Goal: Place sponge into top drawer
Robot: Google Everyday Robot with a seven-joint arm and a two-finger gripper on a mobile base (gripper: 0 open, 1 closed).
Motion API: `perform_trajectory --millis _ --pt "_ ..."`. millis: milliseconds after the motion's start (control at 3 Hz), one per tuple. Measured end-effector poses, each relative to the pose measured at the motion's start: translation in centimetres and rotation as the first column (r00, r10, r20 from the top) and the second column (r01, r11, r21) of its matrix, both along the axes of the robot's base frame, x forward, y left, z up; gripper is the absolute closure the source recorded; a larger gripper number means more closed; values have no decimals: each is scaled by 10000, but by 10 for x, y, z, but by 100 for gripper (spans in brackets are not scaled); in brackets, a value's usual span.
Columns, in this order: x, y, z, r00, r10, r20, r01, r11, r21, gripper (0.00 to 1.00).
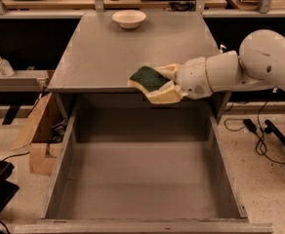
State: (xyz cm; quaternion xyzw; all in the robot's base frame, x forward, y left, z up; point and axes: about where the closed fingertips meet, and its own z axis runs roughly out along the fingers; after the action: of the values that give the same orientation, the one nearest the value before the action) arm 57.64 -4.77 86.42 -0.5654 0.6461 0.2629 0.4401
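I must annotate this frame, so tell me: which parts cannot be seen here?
- Camera view: sponge underside, hidden by the gripper holding it over the cabinet top front edge.
- Camera view: top drawer front face, cut off by the bottom edge.
- Camera view: robot arm base, cut off by the right edge.

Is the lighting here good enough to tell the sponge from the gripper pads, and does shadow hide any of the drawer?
Camera view: warm, dim light with no glare; the dark green sponge stands out between the cream pads of the gripper, which holds it at the front edge of the cabinet top. Camera view: shadow darkens the back of the top drawer, but its bottom stays readable.
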Motion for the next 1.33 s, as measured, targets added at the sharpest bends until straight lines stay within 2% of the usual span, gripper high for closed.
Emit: perform_trajectory --millis 333,667,1000,1333 --pt "-19 14 -83 9950 554 -833 -580 9979 -292 100" --pt "-46 27 -146 9810 1260 -1476 -1363 9887 -621 100" --pt "-56 37 -213 9643 1407 -2245 -1673 9803 -1045 100" --pt "-52 41 -274 9538 1004 -2832 -1426 9809 -1323 98"
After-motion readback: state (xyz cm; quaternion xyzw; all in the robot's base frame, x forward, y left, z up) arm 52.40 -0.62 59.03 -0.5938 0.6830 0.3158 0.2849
